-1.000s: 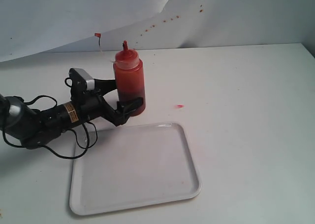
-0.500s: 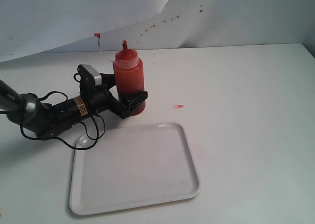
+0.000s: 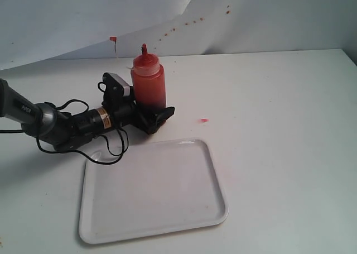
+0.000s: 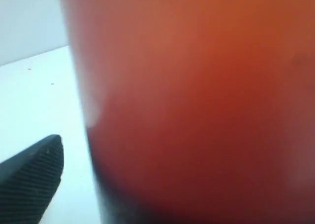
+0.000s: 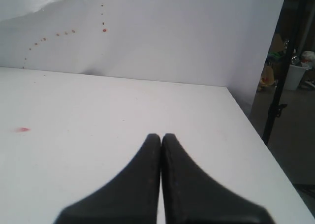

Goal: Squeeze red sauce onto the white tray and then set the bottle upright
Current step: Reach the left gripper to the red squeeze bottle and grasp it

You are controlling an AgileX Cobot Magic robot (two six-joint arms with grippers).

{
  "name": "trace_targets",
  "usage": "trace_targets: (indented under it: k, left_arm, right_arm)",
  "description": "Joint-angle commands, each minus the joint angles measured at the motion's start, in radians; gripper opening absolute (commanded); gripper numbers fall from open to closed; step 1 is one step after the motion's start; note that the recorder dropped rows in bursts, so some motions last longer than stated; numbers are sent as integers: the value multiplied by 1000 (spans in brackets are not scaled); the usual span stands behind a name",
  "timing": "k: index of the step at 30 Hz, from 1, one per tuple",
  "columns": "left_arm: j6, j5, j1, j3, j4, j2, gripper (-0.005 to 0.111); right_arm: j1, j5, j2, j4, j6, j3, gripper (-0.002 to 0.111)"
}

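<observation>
Bottle (image 3: 148,78) of translucent orange-red plastic stands upright on a matte white tabletop (image 3: 279,125), near the white tray (image 3: 153,190) and at about 11 o'clock from it. The bottle is a smooth cylinder with a whitish screw cap and a narrow, red-stained nozzle pointing straight up. The red sauce (image 3: 149,97) shows through the wall as a darker fill.

The left arm lies low across the tabletop, reaching in from 9 o'clock with a loose black cable (image 3: 106,153) trailing beside it. Its left end effector (image 3: 158,114) straddles the bottle's lower part, one finger in front and the other hidden behind. The low placement looks chosen for a firm side grasp before lifting and tipping. In the left wrist view the bottle fills nearly everything. A strip of white tabletop shows between it and a ribbed black finger (image 4: 29,179), so the jaws appear spread and not yet pressing.

The tray is flat glossy plastic with rounded corners and a low raised rim, and no blobs of sauce are visible on it. A small pink smear (image 3: 203,120) marks the tabletop at 3 o'clock from the bottle. Red specks dot the white backdrop (image 3: 184,24).

The right end effector (image 5: 161,140) is out of the exterior view, its smooth black fingers pressed together on nothing.
</observation>
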Motion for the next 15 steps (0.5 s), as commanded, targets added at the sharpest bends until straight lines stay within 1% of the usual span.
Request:
trace_targets:
  k: [1,5,15]
  left_arm:
    - [-11,-17,-4,-3,-55,33,96]
    - [-11,-35,-6,-3,-102,33,96]
    - [-9,-29,-6,-3,-70,33,96]
  right_arm:
    - [-4,-2,-4,5,2,3,0]
    - [-4,-2,-4,5,2,3,0]
    - [-4,-2,-4,5,2,3,0]
